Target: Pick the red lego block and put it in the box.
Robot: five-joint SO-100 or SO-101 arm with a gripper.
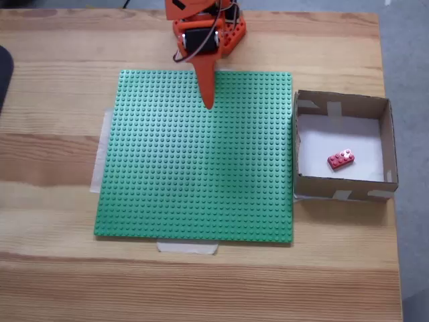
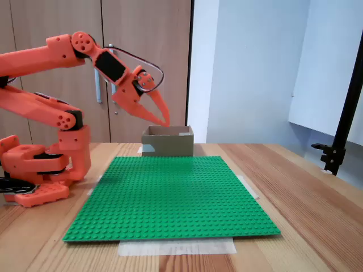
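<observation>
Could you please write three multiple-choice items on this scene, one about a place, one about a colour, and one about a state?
1. Where is the red lego block?
A. on the green baseplate
B. inside the cardboard box
C. between the fingers of the gripper

2. What colour is the bottom of the box?
A. white
B. green
C. red

3. How does the gripper stand?
A. shut on the block
B. resting in the box
C. holding nothing, raised above the baseplate

Answers: 1 B, the block lies on the box's bottom; 2 A, the bottom around the block is white; 3 C, in a fixed view the gripper hangs in the air, carrying nothing.
</observation>
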